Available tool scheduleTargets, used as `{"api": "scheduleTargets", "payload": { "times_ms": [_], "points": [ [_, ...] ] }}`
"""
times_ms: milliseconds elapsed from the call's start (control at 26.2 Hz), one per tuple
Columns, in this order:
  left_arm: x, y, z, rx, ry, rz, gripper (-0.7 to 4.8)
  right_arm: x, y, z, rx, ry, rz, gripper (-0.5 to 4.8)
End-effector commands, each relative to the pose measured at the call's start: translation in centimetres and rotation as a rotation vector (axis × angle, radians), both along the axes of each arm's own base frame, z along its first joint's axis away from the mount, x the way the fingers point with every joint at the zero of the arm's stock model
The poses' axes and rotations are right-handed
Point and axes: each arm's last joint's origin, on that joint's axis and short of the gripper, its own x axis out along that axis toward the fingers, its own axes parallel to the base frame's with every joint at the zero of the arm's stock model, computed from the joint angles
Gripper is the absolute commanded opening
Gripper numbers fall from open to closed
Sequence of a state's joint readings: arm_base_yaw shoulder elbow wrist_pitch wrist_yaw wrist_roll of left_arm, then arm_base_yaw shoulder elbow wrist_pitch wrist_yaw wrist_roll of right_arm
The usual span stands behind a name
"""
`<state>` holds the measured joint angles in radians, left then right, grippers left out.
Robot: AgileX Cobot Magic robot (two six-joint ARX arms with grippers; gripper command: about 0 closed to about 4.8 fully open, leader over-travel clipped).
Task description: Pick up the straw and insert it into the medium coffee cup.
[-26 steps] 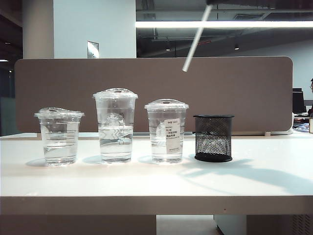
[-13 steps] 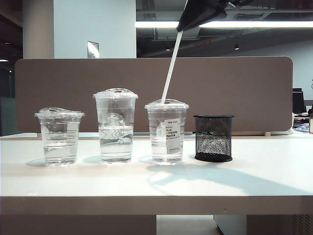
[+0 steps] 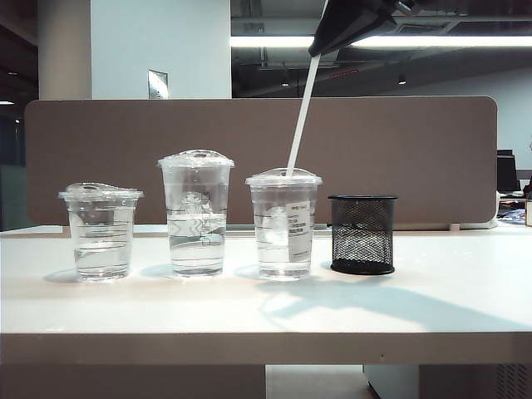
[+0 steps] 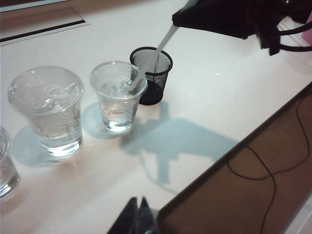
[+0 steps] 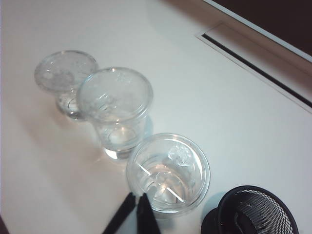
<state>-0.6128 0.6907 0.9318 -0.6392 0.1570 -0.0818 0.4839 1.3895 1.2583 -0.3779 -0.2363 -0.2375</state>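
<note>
The thin white straw [image 3: 299, 120] leans up-right, its low tip at the domed lid of the clear plastic medium coffee cup [image 3: 283, 223]. The right gripper [image 3: 328, 37] overhead is clamped on the straw's top. The left gripper [image 4: 136, 214] sits high over the table [image 3: 416, 307], fingers together.

No readable text anywhere. The medium coffee cup [image 3: 283, 223] carries a white sticker w/ dark print, too small to make out. The tallest cup [image 3: 196, 213] shows a faint round logo, brand not legible. The shortest cup [image 3: 100, 230] has only horizontal lines, no numbers. A wall sign [image 3: 158, 84] in the bkgd is blurred.
</note>
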Motion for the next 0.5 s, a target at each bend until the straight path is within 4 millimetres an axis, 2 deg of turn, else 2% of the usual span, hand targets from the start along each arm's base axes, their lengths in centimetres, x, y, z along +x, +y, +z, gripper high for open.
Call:
{"api": "scheduleTargets", "payload": {
  "times_ms": [38, 267, 496],
  "points": [
    [0.1, -0.1, 0.5, -0.029, -0.044, -0.004, -0.05, -0.3, -0.1, 0.6, 0.008, -0.02, 0.005, -0.01],
    [0.1, -0.1, 0.6, -0.034, -0.052, -0.004, -0.05, 0.4, 0.3, -0.1, 0.004, -0.015, 0.002, 0.0],
    [0.1, -0.1, 0.6, -0.033, -0.051, -0.003, -0.05, 2.1, 1.2, -2.0, -0.016, 0.017, -0.001, 0.05]
  ]
}}
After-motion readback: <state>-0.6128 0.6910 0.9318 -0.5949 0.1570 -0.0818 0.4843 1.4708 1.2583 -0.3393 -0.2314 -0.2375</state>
